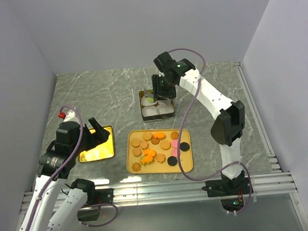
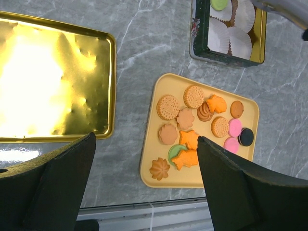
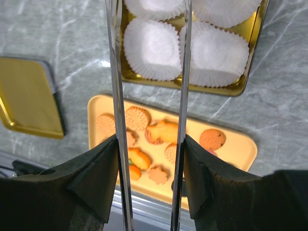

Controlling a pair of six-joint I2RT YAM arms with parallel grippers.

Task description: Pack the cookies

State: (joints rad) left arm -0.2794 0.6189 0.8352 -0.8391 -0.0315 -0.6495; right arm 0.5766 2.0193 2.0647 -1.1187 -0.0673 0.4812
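Note:
Several cookies (image 1: pixel 155 147) in brown, orange, pink, green and black lie on a yellow tray (image 1: pixel 132 170); they also show in the left wrist view (image 2: pixel 192 125) and the right wrist view (image 3: pixel 159 130). One green cookie (image 1: pixel 150 100) sits in a paper cup in the gold tin (image 1: pixel 143 115). My right gripper (image 1: pixel 163 91) hovers over the tin, shut on metal tongs (image 3: pixel 115 72) whose blades stand apart; their tips are out of view. My left gripper (image 1: pixel 94 131) is open and empty between the gold lid and the tray, as the left wrist view (image 2: pixel 145 139) shows.
The tin (image 3: pixel 192 89) holds white paper cups (image 3: pixel 151 48). A gold lid (image 1: pixel 97 146) lies at the left of the tray, open side up. A metal rail (image 1: pixel 159 192) runs along the near table edge. Walls close in the table at left, back and right.

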